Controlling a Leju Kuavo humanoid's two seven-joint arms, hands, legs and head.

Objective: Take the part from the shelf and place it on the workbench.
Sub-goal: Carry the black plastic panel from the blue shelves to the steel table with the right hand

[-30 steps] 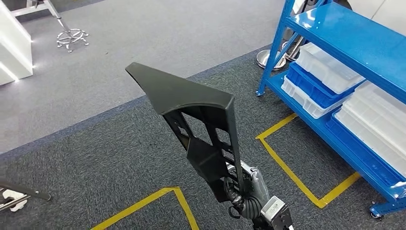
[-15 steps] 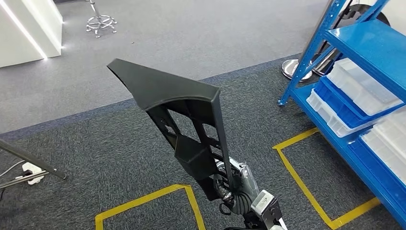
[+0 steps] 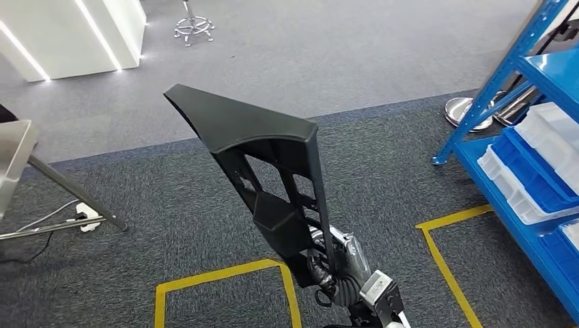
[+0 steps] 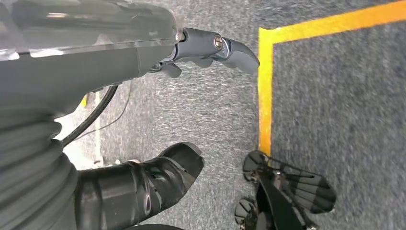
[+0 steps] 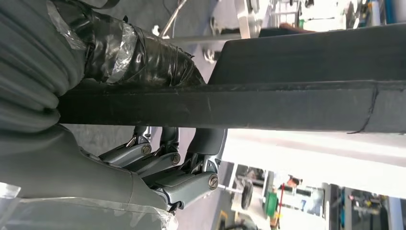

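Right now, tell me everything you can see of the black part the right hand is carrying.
The black part is a matte, plastic-looking wedge: a smooth panel tapering to a point at its far end, backed by an open ribbed frame with cut-outs. It stands roughly upright above the grey carpet, pointed end away from the robot. The right hand grips its lower end; in the right wrist view the fingers wrap one long straight edge. Nothing else touches it.

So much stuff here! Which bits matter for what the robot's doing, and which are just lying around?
Part of the job:
- black part, gripped by the right robot hand
- blue shelf

Just lying about:
- white and blue bins on the shelf
- yellow floor tape
- stool base
- floor cable
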